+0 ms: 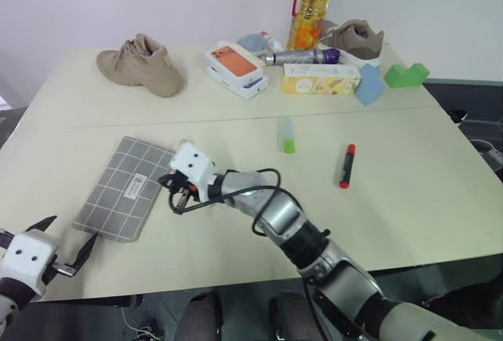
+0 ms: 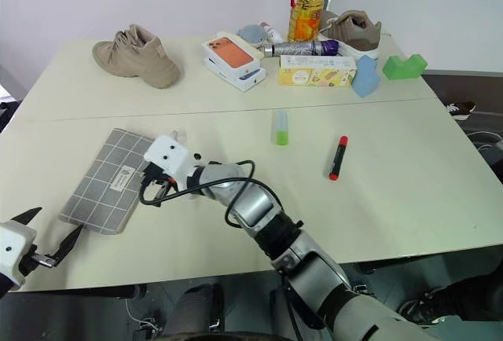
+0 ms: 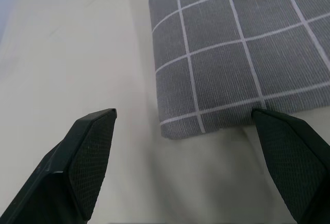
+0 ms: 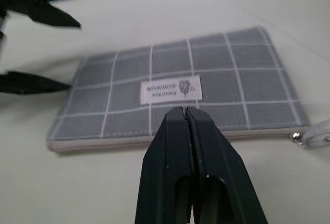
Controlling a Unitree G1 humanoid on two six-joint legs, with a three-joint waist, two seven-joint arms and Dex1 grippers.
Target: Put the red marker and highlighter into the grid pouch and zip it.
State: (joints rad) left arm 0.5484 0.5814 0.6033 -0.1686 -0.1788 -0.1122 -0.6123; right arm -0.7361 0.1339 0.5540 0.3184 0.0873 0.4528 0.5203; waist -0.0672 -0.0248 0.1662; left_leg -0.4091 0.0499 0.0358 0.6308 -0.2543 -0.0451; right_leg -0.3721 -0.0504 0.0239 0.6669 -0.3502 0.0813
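The grid pouch (image 1: 126, 188) lies flat at the table's left, label up. Its ring pull (image 4: 296, 137) shows at one end of the zipper edge. My right gripper (image 4: 183, 113) is shut with nothing in it, its tips at the pouch's right-hand edge, near the label (image 4: 170, 91). My left gripper (image 1: 67, 239) is open just off the pouch's near corner (image 3: 170, 128), one finger to each side. The highlighter (image 1: 288, 136) lies mid-table. The red marker (image 1: 346, 165) lies to its right. Both are well away from the grippers.
Along the table's far side are a tan shoe (image 1: 141, 64), a phone box (image 1: 236, 68), an oil bottle (image 1: 309, 7), a grey-purple tube (image 1: 302, 56), a yellow box (image 1: 321, 79), a blue block (image 1: 368, 84), a green block (image 1: 406, 75) and a second shoe (image 1: 355, 38).
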